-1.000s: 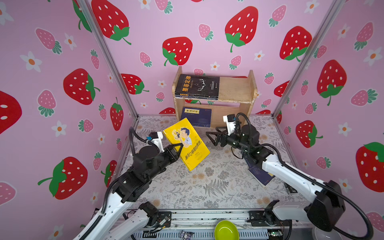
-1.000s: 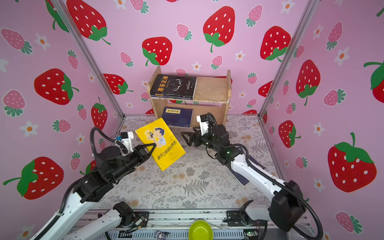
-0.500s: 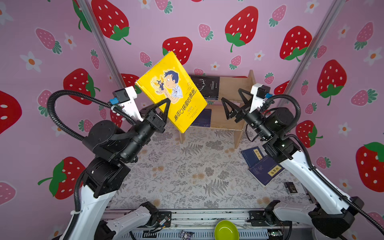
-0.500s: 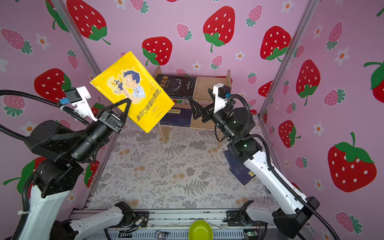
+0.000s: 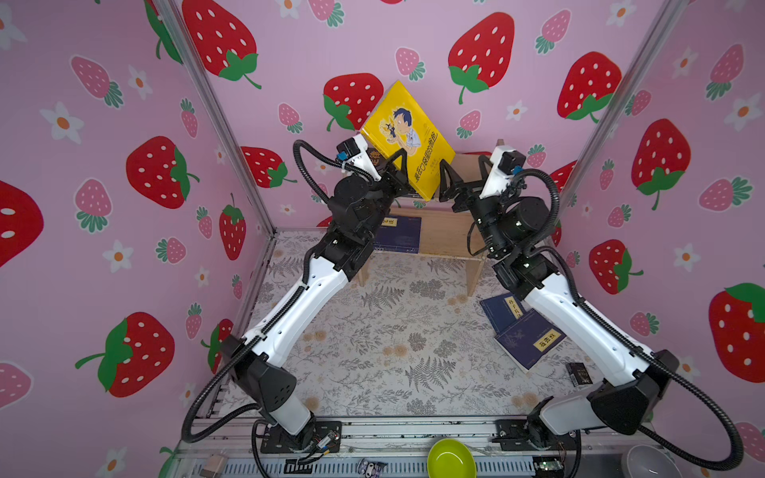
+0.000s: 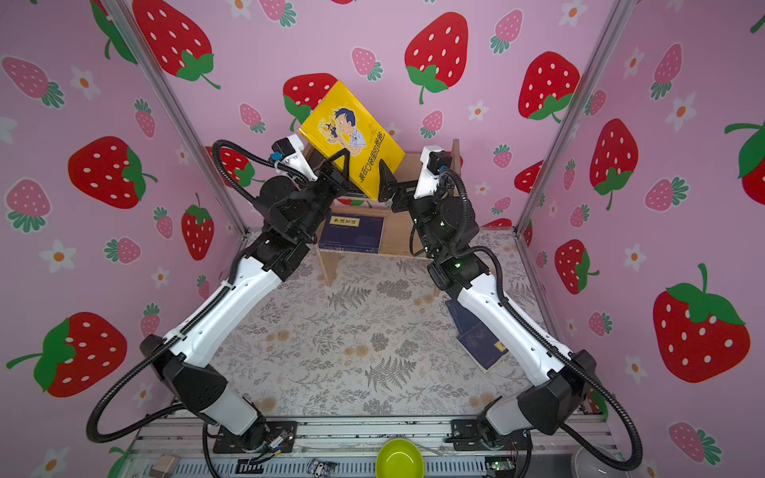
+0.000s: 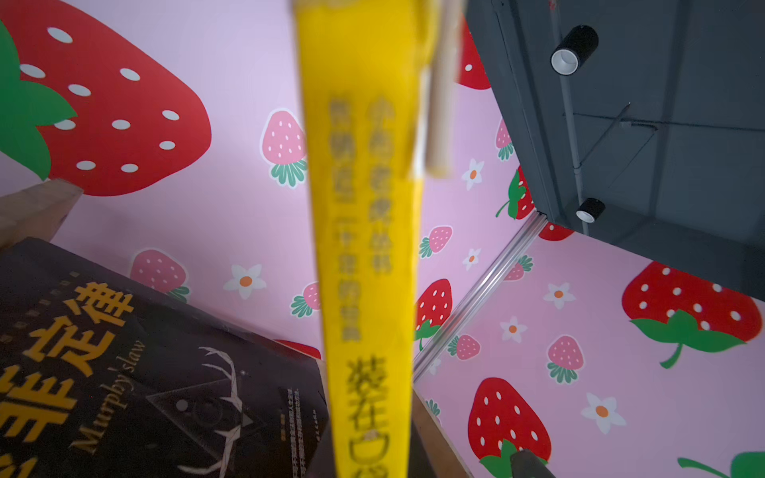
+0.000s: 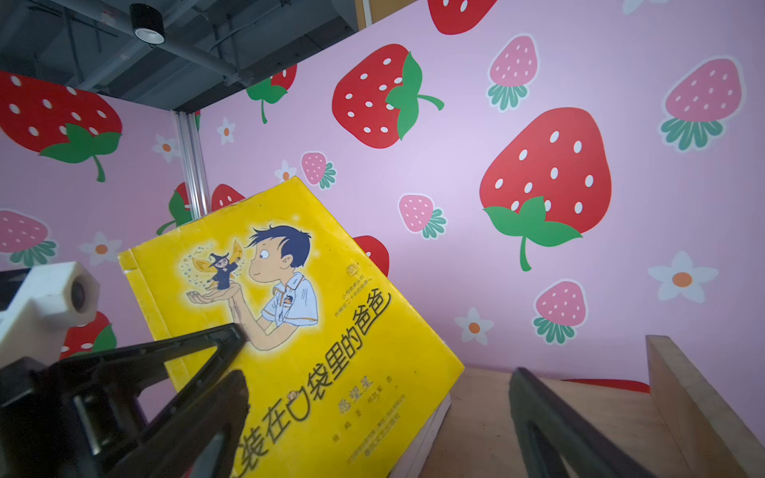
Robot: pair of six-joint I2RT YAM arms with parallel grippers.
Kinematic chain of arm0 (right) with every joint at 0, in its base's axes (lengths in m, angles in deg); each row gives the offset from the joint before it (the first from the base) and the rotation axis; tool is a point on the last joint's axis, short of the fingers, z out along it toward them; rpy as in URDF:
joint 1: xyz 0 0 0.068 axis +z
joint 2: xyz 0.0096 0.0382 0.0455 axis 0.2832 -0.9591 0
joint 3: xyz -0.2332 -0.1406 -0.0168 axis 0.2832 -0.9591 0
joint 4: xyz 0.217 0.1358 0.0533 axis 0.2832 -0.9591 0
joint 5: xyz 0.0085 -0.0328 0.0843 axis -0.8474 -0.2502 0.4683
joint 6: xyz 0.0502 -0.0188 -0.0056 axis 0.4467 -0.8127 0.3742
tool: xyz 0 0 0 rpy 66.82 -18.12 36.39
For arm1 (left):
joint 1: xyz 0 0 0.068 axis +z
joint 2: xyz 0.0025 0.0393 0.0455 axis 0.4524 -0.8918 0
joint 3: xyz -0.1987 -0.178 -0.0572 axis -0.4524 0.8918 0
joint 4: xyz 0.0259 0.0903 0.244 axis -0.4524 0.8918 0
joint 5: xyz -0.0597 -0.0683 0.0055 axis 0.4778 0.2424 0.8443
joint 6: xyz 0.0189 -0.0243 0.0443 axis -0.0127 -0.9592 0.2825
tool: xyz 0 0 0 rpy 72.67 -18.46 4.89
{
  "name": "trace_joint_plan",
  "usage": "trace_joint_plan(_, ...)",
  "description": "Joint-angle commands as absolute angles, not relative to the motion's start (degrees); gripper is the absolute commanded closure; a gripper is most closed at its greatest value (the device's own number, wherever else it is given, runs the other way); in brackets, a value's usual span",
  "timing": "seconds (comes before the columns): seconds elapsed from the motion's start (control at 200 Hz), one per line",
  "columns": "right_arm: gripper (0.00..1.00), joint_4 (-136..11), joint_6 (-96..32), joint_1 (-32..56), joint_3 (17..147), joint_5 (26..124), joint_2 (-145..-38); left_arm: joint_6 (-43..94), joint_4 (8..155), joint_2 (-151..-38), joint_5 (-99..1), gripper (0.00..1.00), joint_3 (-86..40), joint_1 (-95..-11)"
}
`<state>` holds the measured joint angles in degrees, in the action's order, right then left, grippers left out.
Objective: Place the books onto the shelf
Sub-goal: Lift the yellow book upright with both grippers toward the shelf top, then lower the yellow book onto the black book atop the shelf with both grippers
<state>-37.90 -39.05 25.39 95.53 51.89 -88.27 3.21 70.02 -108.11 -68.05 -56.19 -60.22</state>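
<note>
While clamped at its lower edge by the L gripper [image 5: 400,160], the yellow book [image 5: 407,132] stands tilted over top tier of the shelf [image 5: 445,236], R gripper [image 5: 463,165] just beside it w/ jaws wide apart, both arms raised.

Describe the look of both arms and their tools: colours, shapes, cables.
Both match. The left arm and right arm have glossy white link shells between bulky black joints, with black ribbed hoses looping alongside. Each wrist carries a white camera housing with a small blue plug. The left tool and right tool have black, hollow triangular fingers. A green light glows on the right arm.
</note>
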Motion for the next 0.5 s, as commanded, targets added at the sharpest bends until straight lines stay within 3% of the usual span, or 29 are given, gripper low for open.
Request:
trace_joint_plan(0.0,0.00,-33.87,-36.55,24.40,98.30,48.75,-89.35,-3.30,55.70,-109.58,-72.28,1.00,-63.26,-59.77)
trace_joint_plan(0.495,0.00,-37.67,-24.10,19.06,107.40,56.38,-100.66,-17.65,63.72,-111.79,-81.07,1.00,-61.88,-59.44)
